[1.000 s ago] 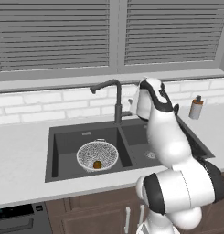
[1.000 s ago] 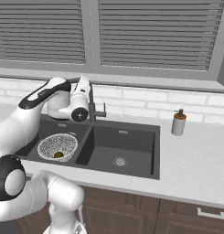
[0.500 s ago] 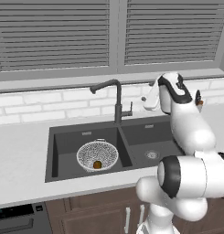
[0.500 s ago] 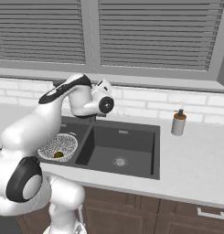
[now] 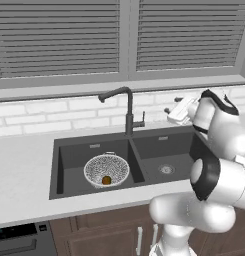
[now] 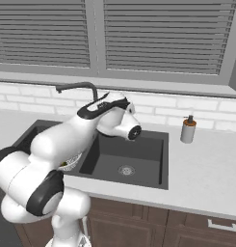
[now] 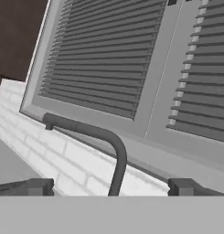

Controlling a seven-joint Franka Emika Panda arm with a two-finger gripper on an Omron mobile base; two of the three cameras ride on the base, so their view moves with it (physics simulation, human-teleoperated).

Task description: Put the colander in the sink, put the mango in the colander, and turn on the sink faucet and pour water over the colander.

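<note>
Colander, speckled grey mesh, is sitting in the sink's left basin, holding a brownish mango. The right basin is lying bare. Fingers are spread wide, released, flanking the faucet.

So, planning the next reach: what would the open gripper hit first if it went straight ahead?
Probably the tall dark metal gooseneck faucet: its upright neck stands centred between the gripper fingertips. Behind it lie white brick wall and window blinds; depth is unclear.

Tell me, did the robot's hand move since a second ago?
Yes. In the left base view the gripper swung right, away from the sink faucet, stopping over the right basin. Its fingers are open.
</note>
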